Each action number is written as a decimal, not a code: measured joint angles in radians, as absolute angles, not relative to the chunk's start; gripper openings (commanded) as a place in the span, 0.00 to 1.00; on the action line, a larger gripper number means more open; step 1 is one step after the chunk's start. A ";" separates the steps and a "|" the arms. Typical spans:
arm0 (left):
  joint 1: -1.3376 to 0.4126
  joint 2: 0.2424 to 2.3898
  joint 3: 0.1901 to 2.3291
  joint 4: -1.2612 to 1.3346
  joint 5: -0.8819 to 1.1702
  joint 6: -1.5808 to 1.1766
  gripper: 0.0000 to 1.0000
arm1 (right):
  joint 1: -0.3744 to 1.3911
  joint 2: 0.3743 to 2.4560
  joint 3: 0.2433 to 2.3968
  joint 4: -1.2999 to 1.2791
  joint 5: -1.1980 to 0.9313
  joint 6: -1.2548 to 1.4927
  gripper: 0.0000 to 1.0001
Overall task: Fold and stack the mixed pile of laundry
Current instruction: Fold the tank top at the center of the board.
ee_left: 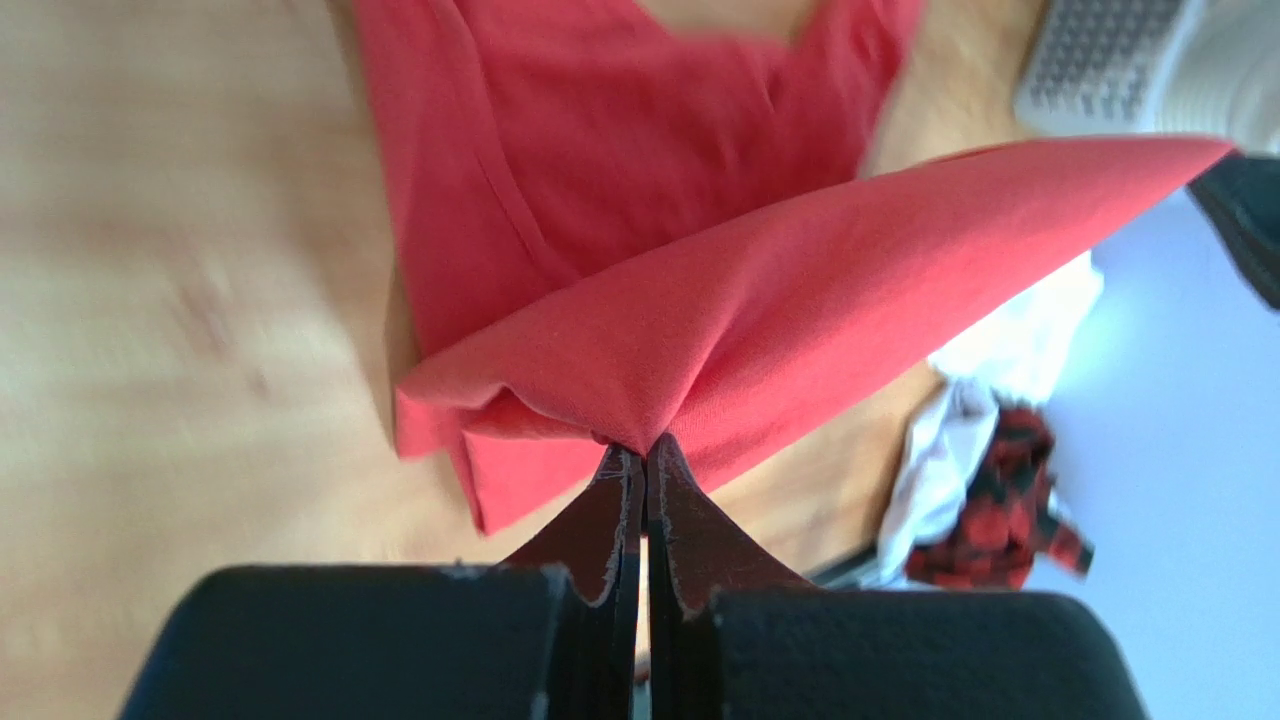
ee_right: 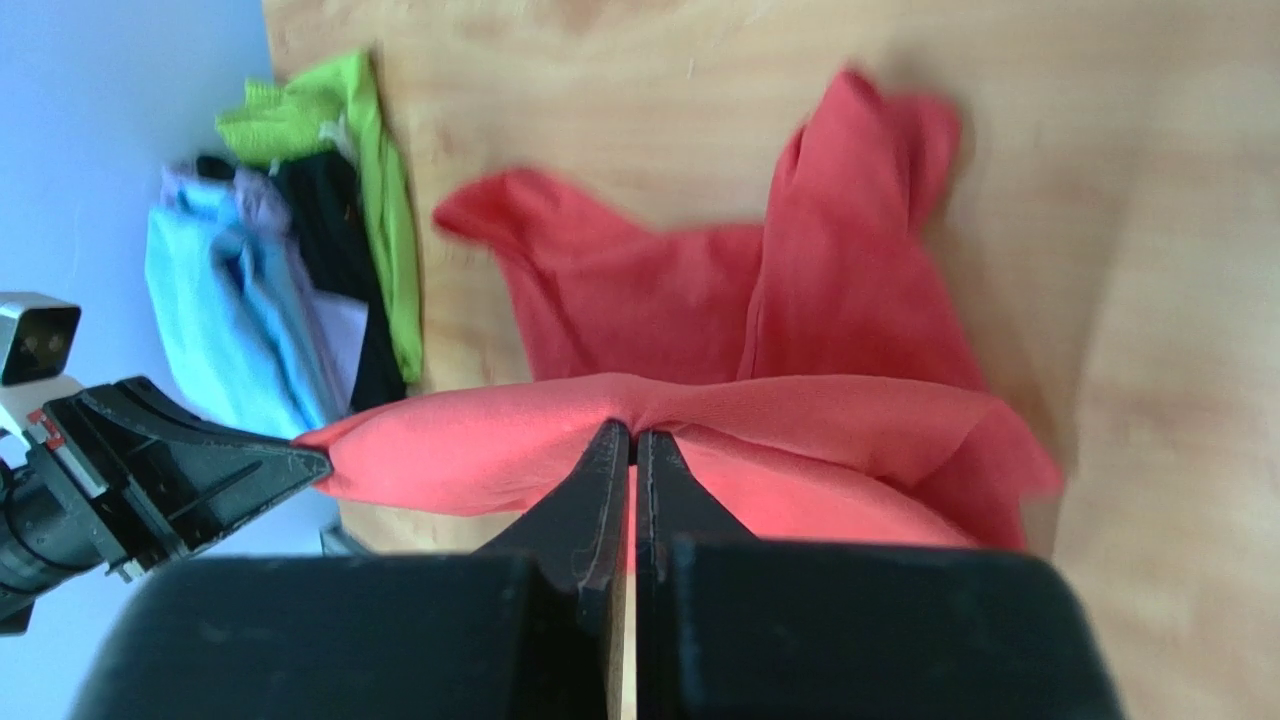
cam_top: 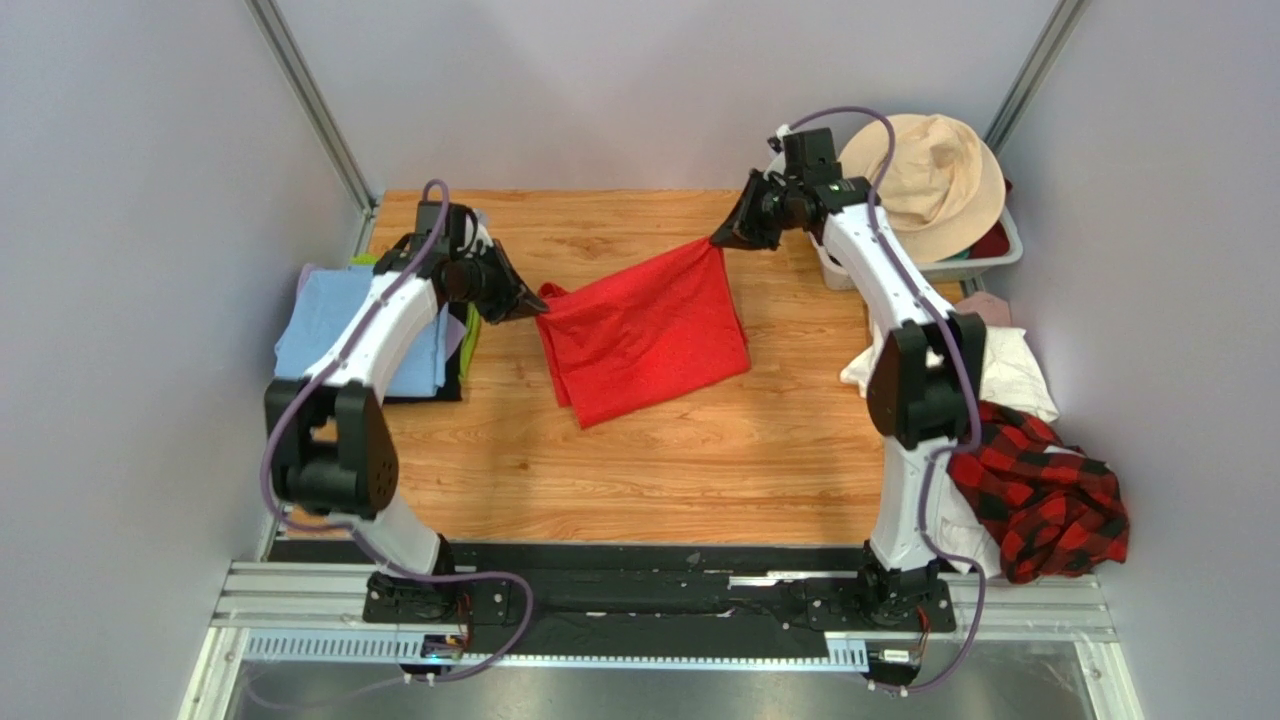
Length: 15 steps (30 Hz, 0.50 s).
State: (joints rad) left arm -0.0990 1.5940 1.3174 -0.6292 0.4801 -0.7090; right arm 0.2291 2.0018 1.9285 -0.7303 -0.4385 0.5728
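Left gripper (ee_left: 646,453), right gripper (ee_right: 631,438): pinched shut on red T-shirt (cam_top: 646,333) edge stretched between, rest drooping below onto table (cam_top: 676,473).

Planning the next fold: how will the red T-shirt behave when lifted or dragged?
Likely floppy: the red T-shirt stretches taut only between the left gripper and right gripper, the rest sagging onto the table. Probably light, since two fingertip pinches carry it. It may drag and bunch if moved.
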 measured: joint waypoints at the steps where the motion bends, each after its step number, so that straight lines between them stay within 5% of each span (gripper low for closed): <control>1: -0.087 1.647 1.341 -0.608 0.478 -0.709 0.00 | 0.226 2.062 1.979 -0.722 -0.444 0.576 0.00; 3: -0.060 1.763 1.391 -0.567 0.477 -0.717 0.08 | 0.221 2.203 2.096 -0.701 -0.463 0.585 0.00; 5: -0.039 1.885 1.438 -0.524 0.479 -0.728 0.64 | 0.216 2.319 2.179 -0.661 -0.482 0.611 0.62; 6: -0.033 1.936 1.461 -0.509 0.478 -0.727 0.89 | 0.214 2.370 2.205 -0.622 -0.491 0.635 0.79; 7: -0.028 2.002 1.499 -0.503 0.480 -0.737 0.92 | 0.212 2.402 2.214 -0.593 -0.495 0.651 0.97; 15: -0.023 2.111 1.552 -0.457 0.464 -0.729 0.95 | 0.199 2.425 2.100 -0.448 -0.483 0.612 0.97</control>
